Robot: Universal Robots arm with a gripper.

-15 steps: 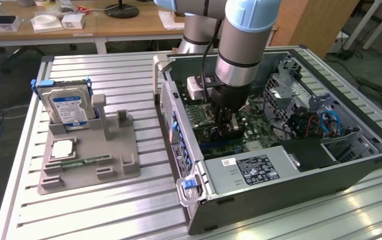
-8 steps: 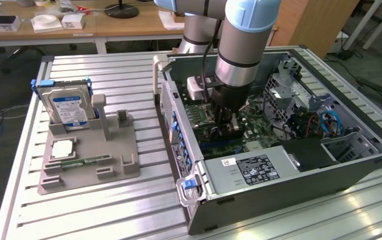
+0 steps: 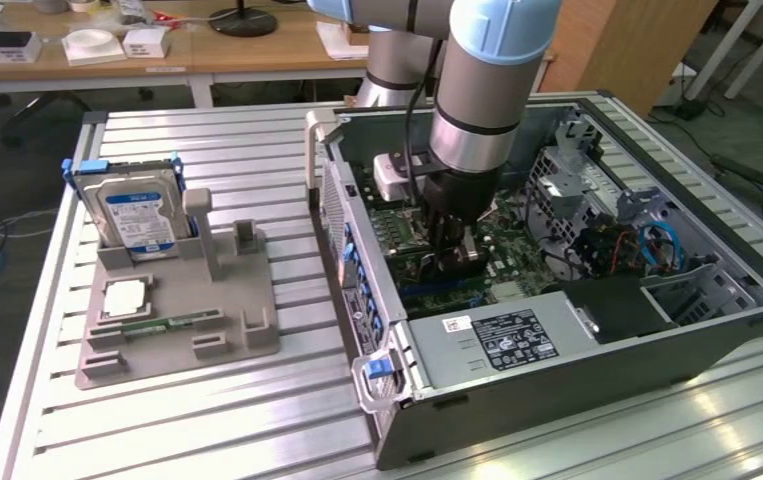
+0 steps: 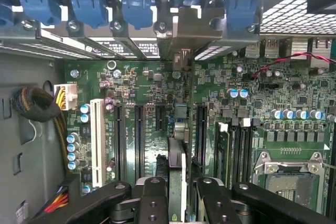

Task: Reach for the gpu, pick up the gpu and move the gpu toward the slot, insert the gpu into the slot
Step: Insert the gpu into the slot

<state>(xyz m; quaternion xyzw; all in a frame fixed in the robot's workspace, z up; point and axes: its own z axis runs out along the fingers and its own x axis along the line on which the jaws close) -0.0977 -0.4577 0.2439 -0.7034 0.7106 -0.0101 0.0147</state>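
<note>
One card in hand: our gripper (image 4: 176, 195) clamps the gpu (image 4: 177, 156) edge-on | we hold it upright just above the motherboard (image 4: 157, 103), bracket toward the case's rear wall, aligned over the slot (image 4: 181, 124).

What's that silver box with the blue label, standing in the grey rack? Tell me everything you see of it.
It is a hard drive: a flat, silvery metal box with a blue and white label on its face and blue plastic rails along its sides. It stands upright on a short edge in the grey stand, on the exterior view's left of the open computer case.
</note>
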